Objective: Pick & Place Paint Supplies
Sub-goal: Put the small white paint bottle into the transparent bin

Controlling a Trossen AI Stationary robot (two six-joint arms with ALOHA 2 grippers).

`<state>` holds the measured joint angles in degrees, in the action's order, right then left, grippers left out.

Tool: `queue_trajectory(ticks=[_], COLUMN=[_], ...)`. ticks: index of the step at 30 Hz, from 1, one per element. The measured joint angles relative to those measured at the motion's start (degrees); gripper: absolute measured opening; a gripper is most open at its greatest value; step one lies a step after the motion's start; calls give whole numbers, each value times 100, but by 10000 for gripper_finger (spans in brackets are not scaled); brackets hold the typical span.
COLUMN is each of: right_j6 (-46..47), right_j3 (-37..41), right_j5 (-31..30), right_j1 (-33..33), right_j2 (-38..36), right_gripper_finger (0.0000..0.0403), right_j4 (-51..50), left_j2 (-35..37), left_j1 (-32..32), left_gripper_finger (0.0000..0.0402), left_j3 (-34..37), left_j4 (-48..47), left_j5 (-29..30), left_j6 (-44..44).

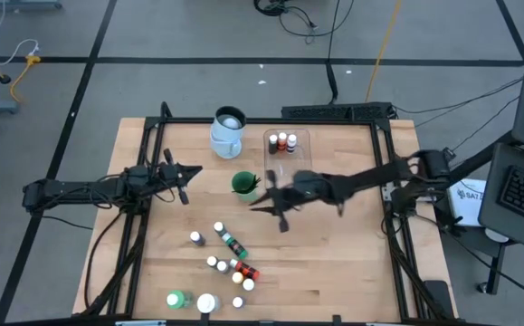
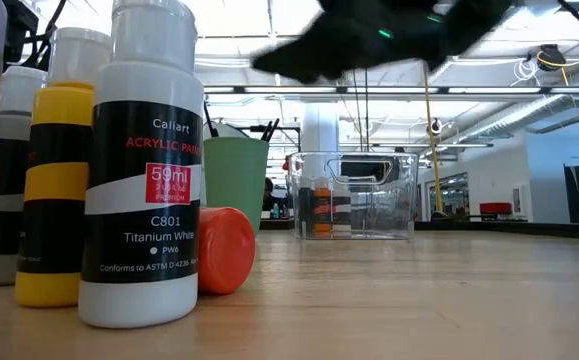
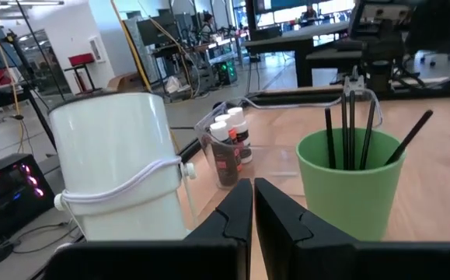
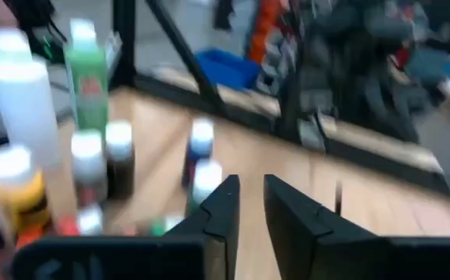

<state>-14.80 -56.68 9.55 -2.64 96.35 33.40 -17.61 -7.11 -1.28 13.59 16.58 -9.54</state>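
Note:
Several small white-capped paint bottles (image 1: 230, 258) stand or lie on the near middle of the table. A larger green bottle (image 1: 178, 299) and a white jar (image 1: 207, 303) stand at the near edge. Dark brushes stand in a green cup (image 1: 243, 184). A few more bottles (image 1: 286, 141) sit in the clear tub (image 1: 302, 152). My right gripper (image 1: 271, 206) hovers above the table's middle, right of the cup, slightly open and empty (image 4: 250, 194), facing the bottles (image 4: 201, 155). My left gripper (image 1: 185, 177) waits at the left, shut (image 3: 253, 198) and empty.
A pale jug (image 1: 228, 131) stands at the far side, left of the tub. Bare wood lies to the right (image 1: 334, 254) of the bottle cluster. In the low view a white bottle (image 2: 144, 160) and a yellow one (image 2: 54, 200) stand close to the camera.

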Motion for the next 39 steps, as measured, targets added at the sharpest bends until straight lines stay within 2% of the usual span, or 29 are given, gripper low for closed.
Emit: queue_trajectory(ticks=[2,6,8,11,17,27,30,33,36,39], right_j6=[-84,-147,-346,-726,-1093,-760,-605,-766,-732,-712], right_j3=[-602,-1675,-2129,-2550,-2803,-2843,-2850,-2618,-1930,-886], right_j5=[488,1844,2155,2041,2051,1876,1689,1583,1398,610], right_j1=[113,346,374,331,283,226,133,66,58,58], right_j2=[274,850,1141,1575,2117,2036,1607,985,218,-741], right_gripper_finger=[64,90,108,134,178,210,202,174,123,57], right_j4=[-219,-1204,-1624,-1859,-1697,-1839,-2229,-2782,-2616,-1852], left_j2=[-2,-2,-1,-2,0,0,0,0,0,-2], left_j1=[1,2,2,2,1,2,0,1,0,0], left_gripper_finger=[21,21,21,21,21,21,21,21,21,21], left_j3=[0,0,0,0,0,0,0,0,0,0], left_j4=[-7,-62,-60,-80,-149,-152,-184,-191,-189,-189], left_j5=[-3,-2,-1,-2,-2,-2,-2,5,185,284], left_j6=[0,-26,-28,-44,-45,-46,-46,-74,-254,-280])
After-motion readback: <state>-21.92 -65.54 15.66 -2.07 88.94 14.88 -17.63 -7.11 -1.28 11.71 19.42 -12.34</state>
